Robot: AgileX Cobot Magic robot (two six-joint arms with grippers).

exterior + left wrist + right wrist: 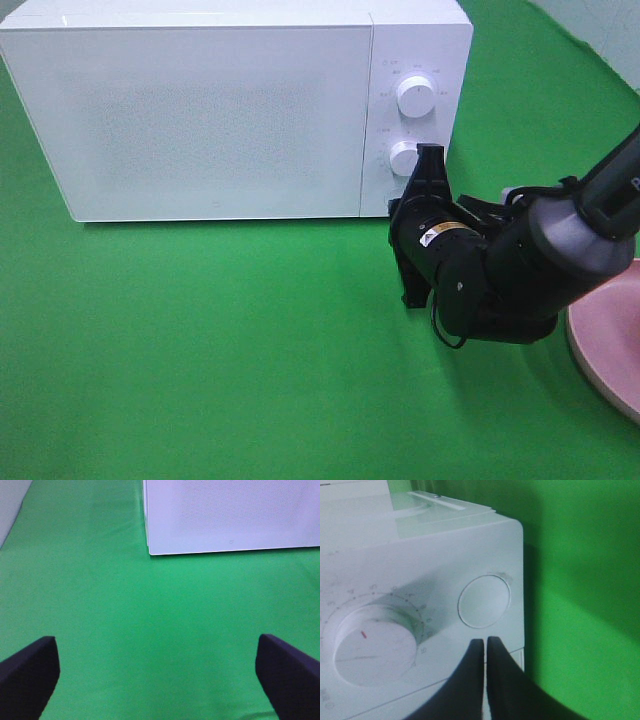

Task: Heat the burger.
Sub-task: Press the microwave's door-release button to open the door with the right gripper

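Right gripper pinching shut, holding nothing, hovering at lower round white knob of boxy white microwave, door closed. Left gripper gaping wide, holding nothing. Burger not showing, probably sitting inside. Step: setting timer. Next: gripping and turning knob.

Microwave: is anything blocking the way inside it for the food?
Yes. The microwave's white door is shut across the front. No burger shows in any view. The right gripper is by the lower knob.
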